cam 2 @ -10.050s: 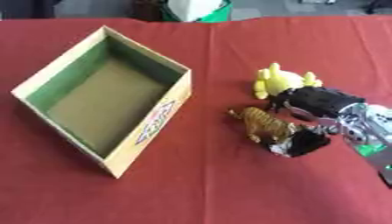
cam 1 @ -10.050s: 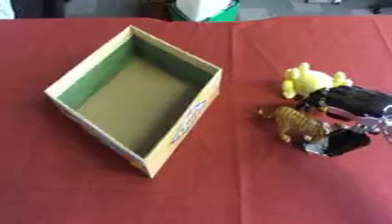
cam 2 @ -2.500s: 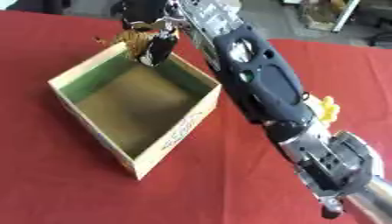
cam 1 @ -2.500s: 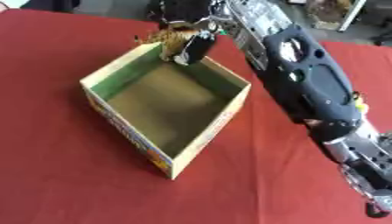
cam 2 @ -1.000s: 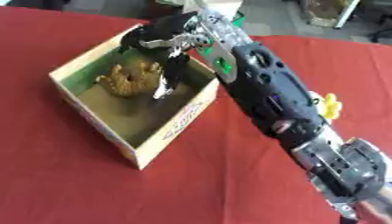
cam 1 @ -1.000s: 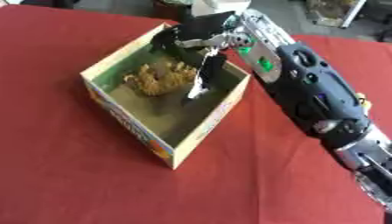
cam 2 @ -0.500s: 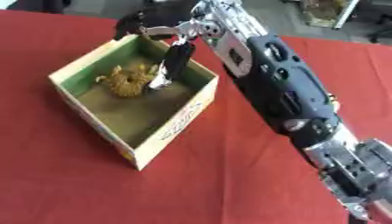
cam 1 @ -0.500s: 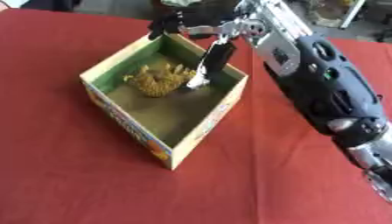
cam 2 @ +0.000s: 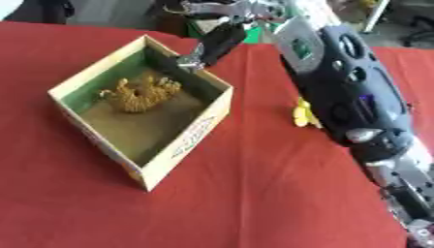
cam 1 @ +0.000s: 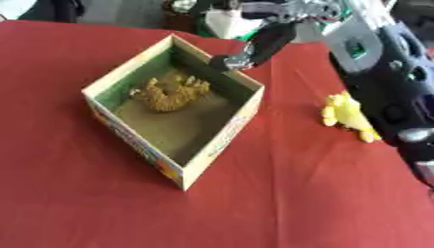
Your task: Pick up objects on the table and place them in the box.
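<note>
1. Left eye view: an open cardboard box (cam 1: 174, 167) sits on a red-covered bench (cam 1: 76, 193). A tan toy animal (cam 1: 168, 92) lies inside the box, near its far corner. The right robot hand (cam 1: 254, 48) hangs above the box's far rim, fingers straight, holding nothing. A yellow toy (cam 1: 346, 115) lies on the bench to the right of the box, well apart.
2. Right eye view: the arm (cam 2: 339, 92) partly hides the yellow toy.
</note>
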Controlling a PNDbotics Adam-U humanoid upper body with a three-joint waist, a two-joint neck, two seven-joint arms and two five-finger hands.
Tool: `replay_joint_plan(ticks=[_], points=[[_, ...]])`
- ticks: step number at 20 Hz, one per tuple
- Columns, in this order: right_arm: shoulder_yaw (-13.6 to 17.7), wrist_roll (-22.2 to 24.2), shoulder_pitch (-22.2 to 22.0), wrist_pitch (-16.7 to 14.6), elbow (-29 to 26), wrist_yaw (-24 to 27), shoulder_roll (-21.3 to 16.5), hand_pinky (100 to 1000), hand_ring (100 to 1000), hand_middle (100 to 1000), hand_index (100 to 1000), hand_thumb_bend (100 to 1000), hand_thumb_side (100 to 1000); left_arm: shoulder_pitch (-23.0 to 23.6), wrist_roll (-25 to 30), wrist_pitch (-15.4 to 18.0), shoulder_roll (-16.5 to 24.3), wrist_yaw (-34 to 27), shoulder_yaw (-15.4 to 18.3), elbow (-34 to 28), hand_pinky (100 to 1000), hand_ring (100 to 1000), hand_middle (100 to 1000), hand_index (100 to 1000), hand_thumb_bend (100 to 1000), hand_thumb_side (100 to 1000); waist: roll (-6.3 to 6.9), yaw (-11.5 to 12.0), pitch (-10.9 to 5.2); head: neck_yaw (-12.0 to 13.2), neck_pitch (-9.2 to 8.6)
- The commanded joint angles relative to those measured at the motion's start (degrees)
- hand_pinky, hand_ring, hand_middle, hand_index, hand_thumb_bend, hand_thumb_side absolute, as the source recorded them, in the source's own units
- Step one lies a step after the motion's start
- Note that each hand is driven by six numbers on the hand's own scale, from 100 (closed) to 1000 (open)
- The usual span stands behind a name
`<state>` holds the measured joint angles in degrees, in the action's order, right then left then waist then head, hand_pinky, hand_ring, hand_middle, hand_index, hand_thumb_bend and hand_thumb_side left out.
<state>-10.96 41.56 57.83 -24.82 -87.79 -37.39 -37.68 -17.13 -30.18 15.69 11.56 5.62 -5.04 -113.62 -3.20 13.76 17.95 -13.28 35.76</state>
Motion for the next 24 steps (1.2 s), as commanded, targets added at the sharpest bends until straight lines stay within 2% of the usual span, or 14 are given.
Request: replay_joint_plan(ticks=[1,6,9,10,11,12,15,19,24], points=[[2.8,1.5,-1.6,-1.4,-5.0,2.9,-5.3,770,922,912,1000,367,835,-0.2,-0.2,-0.2,0.5,0.3,0.6,-1.0,761,620,672,773,100,897,0.66,-0.4,-1.41,0.0,0.54],[6.2,-2.8,-6.8,2.9,-8.9,7.1,-9.6,760,915,903,1000,343,853,0.3,-0.5,-0.2,0.5,0.5,0.7,-1.0,761,619,671,773,100,896,1.7,-1.6,-1.28,0.3,0.95],[7.6,-5.2,-10.2,5.4,-10.0,7.9,-11.8,756,916,900,1000,355,847,0.5,-0.6,-0.4,0.4,0.5,0.8,-1.0,761,619,671,772,100,896,2.18,-2.2,-1.09,0.6,0.85],[7.6,-6.1,-11.5,6.2,-10.2,7.7,-12.5,755,916,899,1000,371,840,0.6,-0.6,-0.4,0.4,0.6,0.8,-1.0,761,619,671,772,100,896,2.32,-2.3,-1.05,0.7,0.84],[7.6,-6.9,-12.7,7.0,-10.4,7.4,-13.1,755,916,896,1000,398,793,0.6,-0.6,-0.4,0.4,0.6,0.8,-1.0,761,619,671,772,100,890,2.43,-2.5,-1.04,0.8,0.87],[7.5,-7.6,-13.8,7.9,-10.6,7.2,-13.6,754,915,889,1000,411,824,0.6,-0.6,-0.4,0.4,0.6,0.8,-1.0,761,619,671,772,100,895,2.56,-2.6,-1.03,0.9,0.9],[7.1,-8.7,-16.5,10.5,-10.6,7.0,-14.5,754,914,881,1000,467,808,0.7,-0.6,-0.5,0.3,0.6,0.8,-1.0,761,618,671,772,100,894,2.93,-3.0,-1.01,1.2,1.18],[6.5,-8.5,-18.3,13.7,-9.9,7.5,-14.9,753,912,872,1000,523,764,0.8,-0.6,-0.6,0.1,0.7,0.7,-1.0,761,618,671,771,100,893,3.3,-3.1,-0.91,1.7,1.45],[6.3,-7.7,-19.4,15.9,-7.0,6.9,-14.5,755,913,870,1000,551,720,0.9,-0.7,-0.8,-0.1,0.7,0.7,-1.0,761,617,671,771,100,893,3.64,-3.0,-0.62,2.3,1.04]])
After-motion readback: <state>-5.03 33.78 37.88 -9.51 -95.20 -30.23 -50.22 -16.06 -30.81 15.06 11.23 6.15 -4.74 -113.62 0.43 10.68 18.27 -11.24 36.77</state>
